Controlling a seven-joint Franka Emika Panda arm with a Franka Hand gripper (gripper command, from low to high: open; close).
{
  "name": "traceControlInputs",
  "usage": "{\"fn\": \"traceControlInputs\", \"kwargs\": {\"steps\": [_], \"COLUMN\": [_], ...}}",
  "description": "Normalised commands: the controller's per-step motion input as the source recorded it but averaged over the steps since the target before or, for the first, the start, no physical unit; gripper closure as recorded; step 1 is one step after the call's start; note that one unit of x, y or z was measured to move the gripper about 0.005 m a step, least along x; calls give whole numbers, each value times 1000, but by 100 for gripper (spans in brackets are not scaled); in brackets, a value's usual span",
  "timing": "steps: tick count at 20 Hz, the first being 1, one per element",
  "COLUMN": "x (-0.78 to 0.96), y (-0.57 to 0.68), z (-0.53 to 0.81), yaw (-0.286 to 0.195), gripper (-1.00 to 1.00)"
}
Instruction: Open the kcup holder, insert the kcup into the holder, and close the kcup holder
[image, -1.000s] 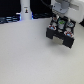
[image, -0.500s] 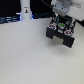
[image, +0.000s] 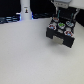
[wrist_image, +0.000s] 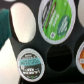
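The black kcup holder (image: 59, 35) stands at the exterior view's right, several pods showing from above. My gripper (image: 60, 15) hangs just above its far side; the fingers stand wide open. The wrist view looks straight down on the holder's black tray (wrist_image: 64, 50). There the kcup (wrist_image: 56, 19), with its green top, sits in a round slot. A teal-topped pod (wrist_image: 31, 63) and an orange-topped pod (wrist_image: 80, 55) sit in other slots, and one slot between them is empty. One finger shows at the left edge of the wrist view.
A white bottle-like object (image: 25, 11) stands at the back, left of the holder. Dark blue items (image: 9, 19) line the back edge at the exterior view's left. The pale table (image: 30, 55) spreads in front of the holder.
The gripper has risen a little from the holder's top over the last second. The holder has stayed in place.
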Motion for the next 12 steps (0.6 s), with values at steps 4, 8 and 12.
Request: {"fn": "traceControlInputs", "kwargs": {"steps": [4,8,12], "x": [620,691,810], "y": [-435,-424,-344], "z": [292,248,175], "yaw": [23,10,0], "gripper": [-100,-100,-100]}}
